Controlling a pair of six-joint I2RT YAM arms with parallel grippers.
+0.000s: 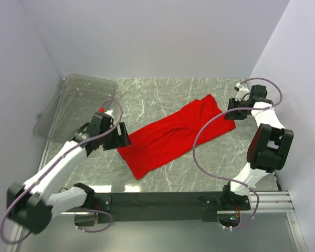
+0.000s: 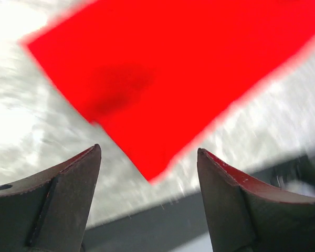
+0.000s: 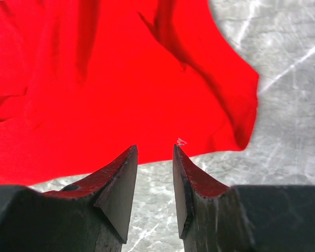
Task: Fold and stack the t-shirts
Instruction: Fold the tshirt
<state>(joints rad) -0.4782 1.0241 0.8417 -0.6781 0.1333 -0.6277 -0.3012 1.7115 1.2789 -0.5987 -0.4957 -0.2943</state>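
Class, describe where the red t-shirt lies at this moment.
In the top view, the red t-shirt lies diagonally mid-table between the left gripper and right gripper, right of the clear bin.

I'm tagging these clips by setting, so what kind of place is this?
Likely a robot lab test cell, not a home: white walls enclose a marble-patterned table, two robot arms are bolted to a rail at its near edge, and a red t-shirt lies on it.

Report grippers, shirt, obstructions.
Left gripper open, empty. Right gripper open, empty. Red t-shirt lies diagonal between them, unheld. Clear bin far left, apart from it.
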